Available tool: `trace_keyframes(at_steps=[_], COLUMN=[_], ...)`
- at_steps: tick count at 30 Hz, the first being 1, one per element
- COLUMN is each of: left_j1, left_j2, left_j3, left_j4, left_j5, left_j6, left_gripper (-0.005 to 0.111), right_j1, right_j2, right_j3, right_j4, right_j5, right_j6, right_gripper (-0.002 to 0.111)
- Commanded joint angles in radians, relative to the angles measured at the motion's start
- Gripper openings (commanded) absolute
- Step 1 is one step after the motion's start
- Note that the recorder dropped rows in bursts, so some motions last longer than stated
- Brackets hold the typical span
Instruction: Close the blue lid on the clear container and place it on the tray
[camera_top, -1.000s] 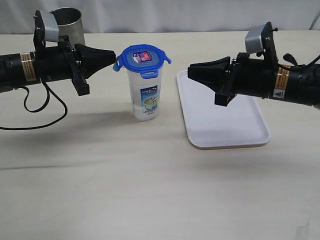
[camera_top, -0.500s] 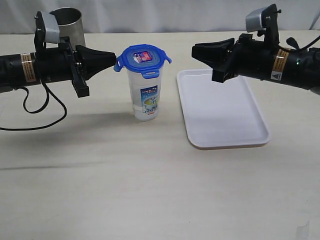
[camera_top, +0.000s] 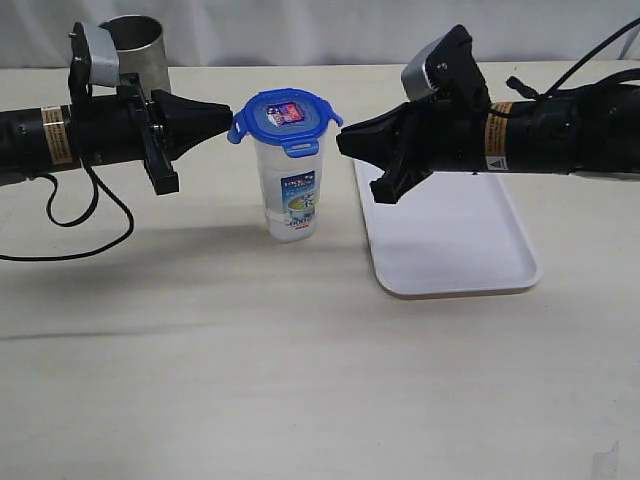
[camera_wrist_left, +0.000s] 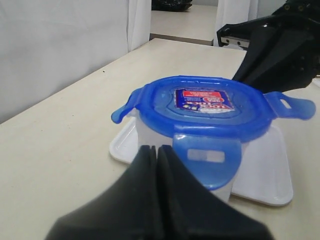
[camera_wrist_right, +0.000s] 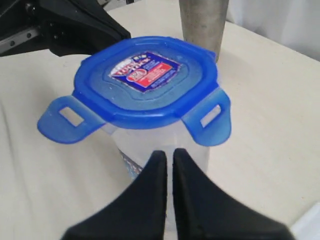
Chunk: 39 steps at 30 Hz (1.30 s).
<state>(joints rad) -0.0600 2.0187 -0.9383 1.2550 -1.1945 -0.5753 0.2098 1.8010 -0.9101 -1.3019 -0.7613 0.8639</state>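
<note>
The clear container (camera_top: 292, 190) stands upright on the table with the blue lid (camera_top: 285, 117) resting on top, its snap flaps sticking outward. My left gripper (camera_top: 228, 118) is shut and empty, its tip right at the lid's left flap. My right gripper (camera_top: 342, 143) is shut and empty, its tip close to the lid's right side, just below the rim. The white tray (camera_top: 445, 225) lies to the right of the container, under my right arm. The left wrist view shows the lid (camera_wrist_left: 205, 107) past the shut fingers (camera_wrist_left: 150, 165). In the right wrist view the lid (camera_wrist_right: 145, 80) sits beyond the fingers (camera_wrist_right: 157, 165).
A tapered steel cup (camera_top: 135, 45) stands at the back left, behind my left arm, also seen as a steel cup (camera_wrist_right: 202, 20) beyond the container. A black cable (camera_top: 90, 215) loops on the table under the left arm.
My right arm has swung left from over the tray to bring its tip beside the lid. The left arm, container and lid have stayed put.
</note>
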Motion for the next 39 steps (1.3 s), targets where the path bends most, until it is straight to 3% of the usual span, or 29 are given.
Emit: trace_keyframes(at_steps=[1,10,22,26,29,31,36,39], left_j1=[-0.006,-0.006,-0.006,-0.006,-0.006,-0.006,-0.006,-0.006], left_j2=[-0.001,-0.001,-0.001,-0.001,-0.001,-0.001,-0.001,-0.001], left_j3=[-0.006,-0.006,-0.006,-0.006,-0.006,-0.006,-0.006,-0.006], left_j4=[-0.018,-0.018,-0.014,-0.017,-0.019,-0.019,-0.019,-0.019], left_j5=[-0.009,-0.009,-0.009,-0.007,0.011,0.018,0.033,0.033], left_j6=[0.002,0.002,0.002,0.002,0.002,0.002,0.002,0.002], left_gripper=[0.0,0.0,0.0,0.0,0.0,0.0,0.0,0.0], right_j1=[0.002,0.002,-0.004,0.045,0.129,0.176,0.291,0.32], right_j2=[0.0,0.0,-0.064,-0.162,-0.215,-0.22,-0.18,-0.147], right_j3=[-0.006,-0.006,-0.006,-0.006,-0.037,-0.102,-0.323,-0.435], right_j4=[-0.01,0.02,0.001,0.097,0.355,0.489,0.549,0.859], right_j5=[-0.042,-0.127,-0.083,0.183,0.512,0.761,1.263,1.369], right_j6=[0.014,0.022,0.01,-0.049,-0.221,-0.272,-0.339,-0.658], right_gripper=[0.004,0.004,0.005,0.005,0.005,0.005,0.004,0.004])
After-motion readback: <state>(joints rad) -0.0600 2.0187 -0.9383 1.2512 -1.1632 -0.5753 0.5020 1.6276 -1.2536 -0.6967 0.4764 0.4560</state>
